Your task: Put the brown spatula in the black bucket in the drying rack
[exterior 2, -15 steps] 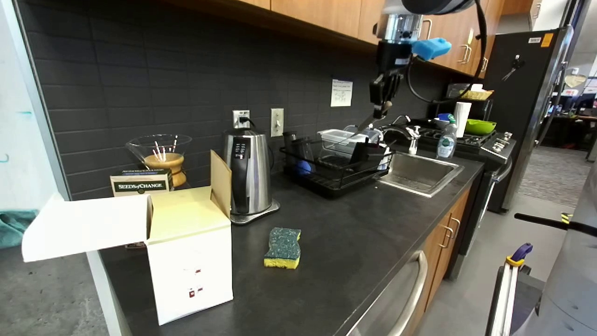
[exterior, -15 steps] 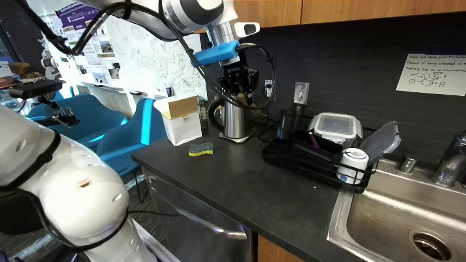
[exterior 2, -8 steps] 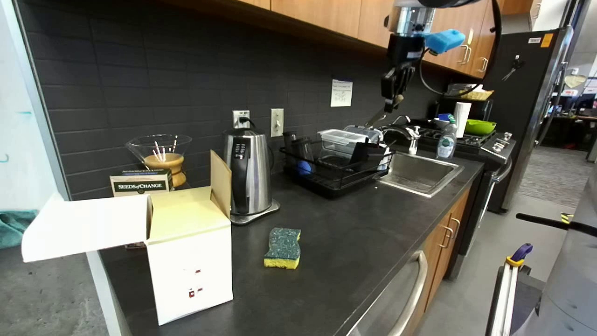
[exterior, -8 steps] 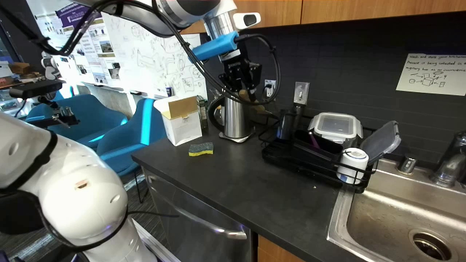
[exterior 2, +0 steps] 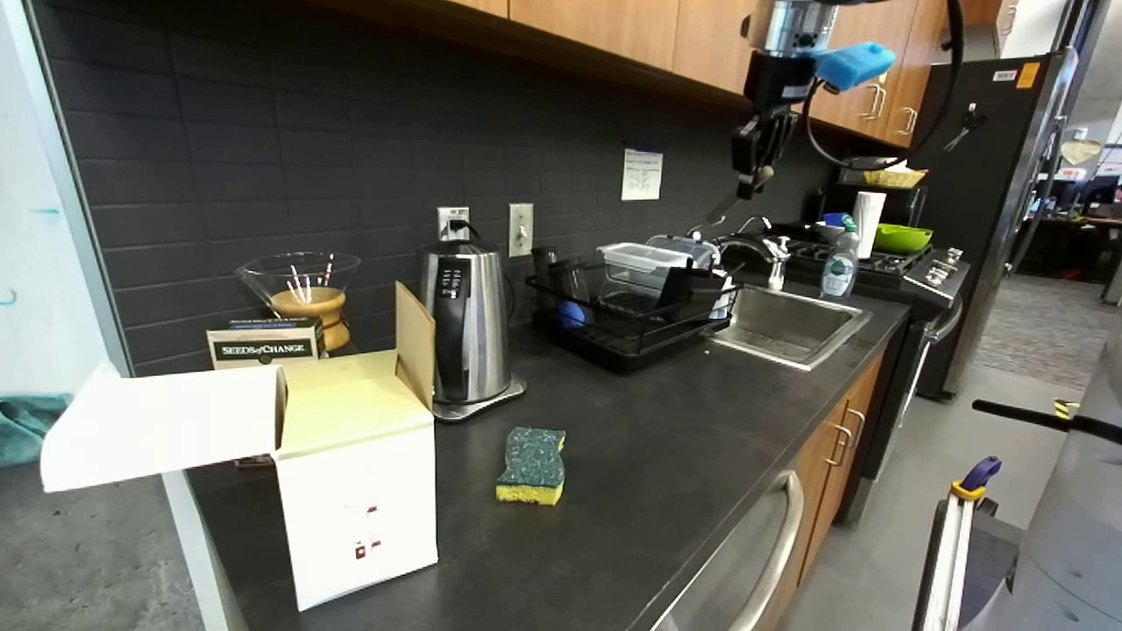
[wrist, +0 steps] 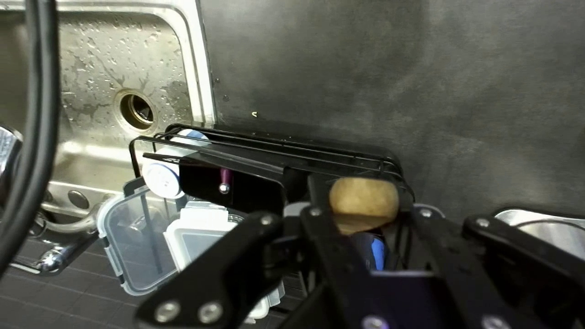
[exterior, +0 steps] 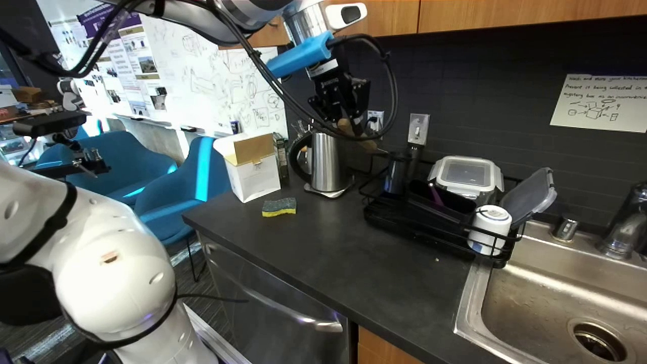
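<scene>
Gripper (wrist: 363,210) holds brown spatula (exterior 2: 723,208) tilted in midair.

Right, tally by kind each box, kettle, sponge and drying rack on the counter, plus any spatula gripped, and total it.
Boxes: 2 (white box, Seeds of Change box)
Kettle: 1
Sponge: 1
Drying rack: 1
Brown spatula, gripped: 1
Total: 6

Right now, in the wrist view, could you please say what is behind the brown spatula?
Parts of the drying rack show around the brown spatula, with a blue patch just below in view. The spatula and gripper cover what lies directly behind.
</scene>
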`<state>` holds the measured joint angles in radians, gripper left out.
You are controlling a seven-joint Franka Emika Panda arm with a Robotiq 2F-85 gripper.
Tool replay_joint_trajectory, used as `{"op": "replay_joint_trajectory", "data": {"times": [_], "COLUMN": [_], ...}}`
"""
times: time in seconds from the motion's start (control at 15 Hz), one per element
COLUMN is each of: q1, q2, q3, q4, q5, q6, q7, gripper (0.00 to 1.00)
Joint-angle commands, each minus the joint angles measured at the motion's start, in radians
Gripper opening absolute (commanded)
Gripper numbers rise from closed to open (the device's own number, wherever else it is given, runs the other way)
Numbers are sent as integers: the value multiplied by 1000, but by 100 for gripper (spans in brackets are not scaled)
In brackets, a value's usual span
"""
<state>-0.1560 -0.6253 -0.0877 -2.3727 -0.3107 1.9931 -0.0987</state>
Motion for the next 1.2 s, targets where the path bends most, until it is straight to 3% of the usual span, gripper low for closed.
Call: {"op": "replay_joint_trajectory", "data": {"times": [0.0, 1.13], "q1": [-14, -44], "q2": [-31, -15], "q3": [-5, -96], "q4": [2, 51], "q5": [-24, -1], "q6": [-20, -57], "q7": [16, -4], "gripper": [8, 8]}}
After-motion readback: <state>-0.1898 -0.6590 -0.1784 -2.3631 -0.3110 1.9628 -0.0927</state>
